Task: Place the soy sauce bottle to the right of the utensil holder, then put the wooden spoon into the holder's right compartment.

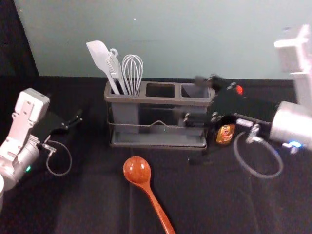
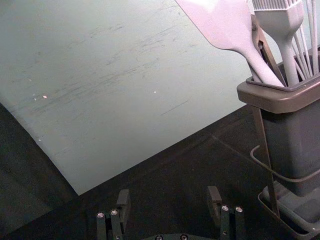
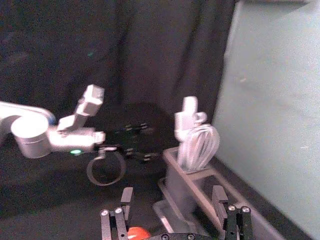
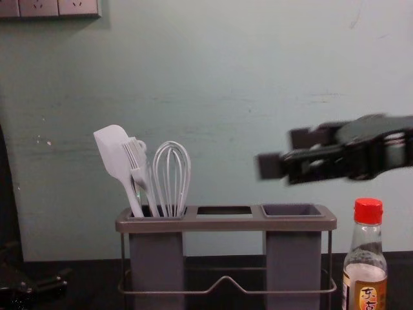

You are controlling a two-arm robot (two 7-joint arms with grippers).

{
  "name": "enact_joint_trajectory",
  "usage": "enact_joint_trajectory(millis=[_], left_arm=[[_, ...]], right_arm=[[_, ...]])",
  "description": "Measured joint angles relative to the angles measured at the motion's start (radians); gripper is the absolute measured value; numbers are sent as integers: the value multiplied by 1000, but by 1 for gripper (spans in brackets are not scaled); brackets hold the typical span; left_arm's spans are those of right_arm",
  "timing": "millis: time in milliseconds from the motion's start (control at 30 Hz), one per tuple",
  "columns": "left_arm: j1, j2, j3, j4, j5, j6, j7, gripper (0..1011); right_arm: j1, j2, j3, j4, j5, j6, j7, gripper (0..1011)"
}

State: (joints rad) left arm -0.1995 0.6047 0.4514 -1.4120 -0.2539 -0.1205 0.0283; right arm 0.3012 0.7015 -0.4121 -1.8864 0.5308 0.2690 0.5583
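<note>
- Along the bench's (image 1: 87,204) far edge rose a pale wall (image 1: 185,39).
- Soy sauce bottle (image 4: 366,278), its label seemingly "东古", stood right of the utensil holder (image 4: 222,223); wooden spoon (image 1: 137,170) lay in front.
- Right gripper (image 1: 193,100) hung above the holder's right end, left gripper (image 1: 75,121) leftward, fingers parted on both.

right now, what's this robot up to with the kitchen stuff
Neither gripper holds anything. The right gripper hangs open above the right end of the utensil holder, and the soy sauce bottle stands just right of that holder. The wooden spoon lies in front, not yet picked up. The left gripper is open, off to the left.
</note>
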Motion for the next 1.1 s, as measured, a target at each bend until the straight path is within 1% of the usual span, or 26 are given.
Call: enact_joint_trajectory(millis=[33, 67, 100, 133, 167, 200, 267, 300, 367, 400, 500, 533, 600, 633, 700, 733, 867, 900, 1000, 1067, 1100], left_arm=[[0, 0, 0, 0, 0, 0, 0, 1005], [0, 0, 0, 0, 0, 0, 0, 1005], [0, 0, 0, 0, 0, 0, 0, 1005], [0, 0, 0, 0, 0, 0, 0, 1005], [0, 0, 0, 0, 0, 0, 0, 1005], [0, 0, 0, 0, 0, 0, 0, 1005], [0, 0, 0, 0, 0, 0, 0, 1005], [0, 0, 0, 0, 0, 0, 0, 1005], [0, 0, 0, 0, 0, 0, 0, 1005], [0, 0, 0, 0, 0, 0, 0, 1005], [0, 0, 0, 0, 0, 0, 0, 1005], [0, 0, 0, 0, 0, 0, 0, 1005], [0, 0, 0, 0, 0, 0, 0, 1005], [0, 0, 0, 0, 0, 0, 0, 1005], [0, 0, 0, 0, 0, 0, 0, 1005], [0, 0, 0, 0, 0, 0, 0, 1005], [0, 0, 0, 0, 0, 0, 0, 1005], [0, 0, 0, 0, 0, 0, 0, 1005], [0, 0, 0, 0, 0, 0, 0, 1005], [0, 0, 0, 0, 0, 0, 0, 1005], [0, 0, 0, 0, 0, 0, 0, 1005]], right_arm=[[7, -3, -13, -3, -1, 13, 0, 1002], [18, -11, -38, -5, -5, 36, -1, 1002], [18, -11, -38, -5, -5, 36, -1, 1000], [32, -22, -66, -6, -14, 64, -8, 1000], [41, -28, -81, -6, -19, 82, -16, 1002], [55, -38, -105, -6, -28, 114, -27, 1002], [68, -51, -128, -4, -32, 146, -40, 1002], [81, -66, -150, -1, -39, 182, -56, 1002], [95, -82, -173, 0, -48, 223, -73, 1002], [110, -101, -195, 1, -56, 268, -93, 1002], [129, -132, -225, 5, -68, 337, -122, 1002], [141, -154, -242, 8, -78, 386, -144, 1002], [153, -177, -260, 12, -92, 442, -168, 1002], [166, -201, -278, 18, -107, 495, -189, 1002], [177, -225, -295, 28, -121, 546, -211, 1002], [187, -249, -307, 43, -134, 596, -231, 1002], [202, -295, -328, 78, -156, 673, -265, 1000], [207, -316, -336, 95, -165, 704, -280, 1002], [213, -352, -350, 125, -179, 749, -298, 1002], [214, -372, -352, 138, -185, 770, -309, 1002], [213, -390, -352, 150, -190, 788, -320, 1002]])
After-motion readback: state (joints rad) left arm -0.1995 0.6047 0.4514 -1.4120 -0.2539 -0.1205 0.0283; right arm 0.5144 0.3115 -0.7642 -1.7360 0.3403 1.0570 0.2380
